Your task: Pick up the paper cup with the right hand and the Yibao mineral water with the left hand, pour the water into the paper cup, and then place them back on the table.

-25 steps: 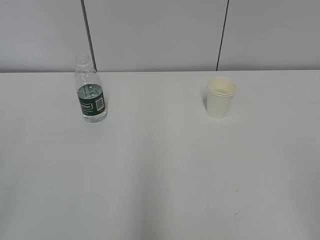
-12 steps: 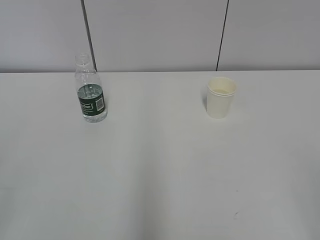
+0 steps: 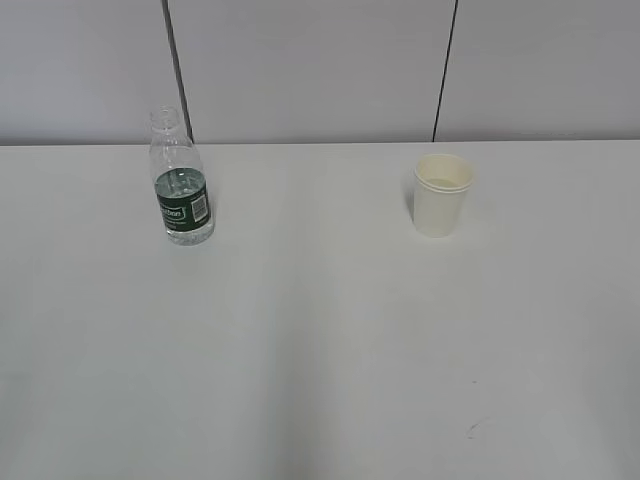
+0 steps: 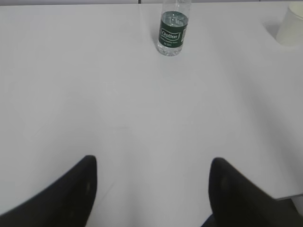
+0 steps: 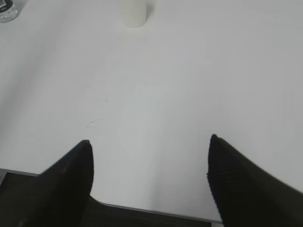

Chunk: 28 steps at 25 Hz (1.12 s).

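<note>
Well back on the large plain white tabletop (image 3: 320, 340), the small clear ribbed plastic bottle with a dark green label and white lettering (image 3: 180, 180) stands upright at about ten o'clock from the table's middle in the exterior view, its neck uncapped and a little water showing at label height. The small cream-white tapered paper cup with a rolled rim (image 3: 442, 195) stands upright at about two o'clock, well apart from the bottle and shorter than it. Neither arm appears in the exterior view. From the left wrist view, the left hand's black forked gripper (image 4: 151, 189) sits well above the near part of the table with its two fingers spread wide and nothing between them; the bottle (image 4: 173, 27) lies at twelve o'clock ahead of it, far off, and the cup's edge (image 4: 291, 26) shows at two o'clock. From the right wrist view, the right hand's black gripper (image 5: 149, 179) likewise stands wide apart and empty near the table's front edge, with the cup's base (image 5: 133, 14) at roughly twelve o'clock ahead and the bottle's bottom (image 5: 7, 12) just visible at ten o'clock. A few faint small marks (image 5: 97, 120) lie on the white surface between that gripper and the cup.
</note>
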Each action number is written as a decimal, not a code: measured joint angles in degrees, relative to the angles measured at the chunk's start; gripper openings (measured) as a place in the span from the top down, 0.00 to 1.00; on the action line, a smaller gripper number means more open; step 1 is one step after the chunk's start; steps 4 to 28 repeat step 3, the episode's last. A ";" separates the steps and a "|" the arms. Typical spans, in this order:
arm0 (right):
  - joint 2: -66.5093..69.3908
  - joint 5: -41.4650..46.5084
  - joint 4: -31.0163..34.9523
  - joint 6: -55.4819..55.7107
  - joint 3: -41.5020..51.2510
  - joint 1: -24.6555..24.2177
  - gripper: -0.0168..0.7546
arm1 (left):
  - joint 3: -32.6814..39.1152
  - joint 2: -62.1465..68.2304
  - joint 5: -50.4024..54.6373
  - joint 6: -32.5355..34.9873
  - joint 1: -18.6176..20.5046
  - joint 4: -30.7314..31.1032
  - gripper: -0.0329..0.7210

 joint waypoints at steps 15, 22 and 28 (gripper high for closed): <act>0.00 0.00 0.00 0.00 0.00 0.00 0.22 | 0.00 0.00 0.00 0.00 0.00 0.00 0.35; 0.00 0.00 0.00 0.00 0.00 0.00 0.22 | 0.00 0.00 0.00 0.00 0.00 0.00 0.35; 0.00 0.00 0.00 0.00 0.00 0.00 0.22 | 0.00 0.00 0.00 0.00 0.00 0.00 0.35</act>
